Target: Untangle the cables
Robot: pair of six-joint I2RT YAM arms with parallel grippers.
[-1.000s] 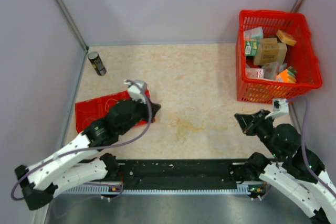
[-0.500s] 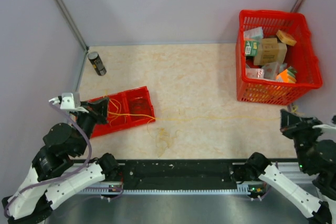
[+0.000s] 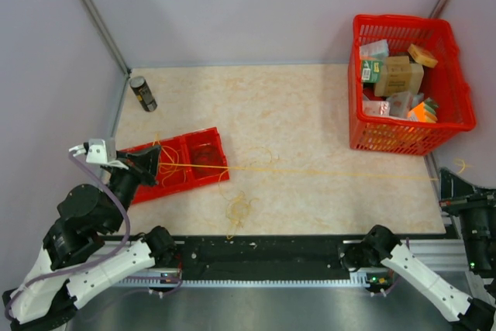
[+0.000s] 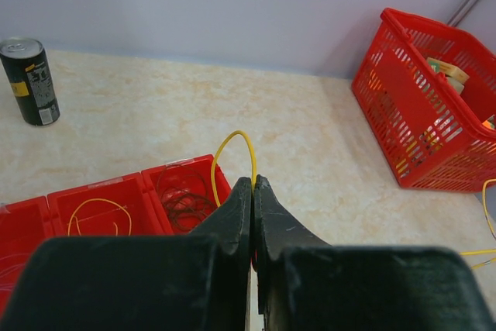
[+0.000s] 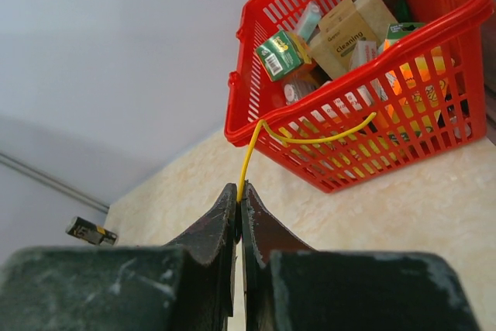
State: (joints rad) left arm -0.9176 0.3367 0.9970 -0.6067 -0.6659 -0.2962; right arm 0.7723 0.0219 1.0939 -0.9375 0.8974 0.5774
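A thin yellow cable is stretched almost straight across the table between my two grippers. My left gripper is over the red tray and is shut on one end; the left wrist view shows a yellow loop rising from the closed tips. My right gripper is at the table's far right edge, shut on the other end at its tips. A small loose tangle of thin wire lies on the table near the front. A dark brown coil lies in one tray compartment.
A red basket full of small boxes stands at the back right, also in the right wrist view. A dark can stands at the back left. Another tray compartment holds a yellow wire. Walls enclose the table.
Both arms have pulled apart from the table's middle, left arm back to the left, right arm out to the right edge. The yellow cable is now drawn straighter and longer between them.
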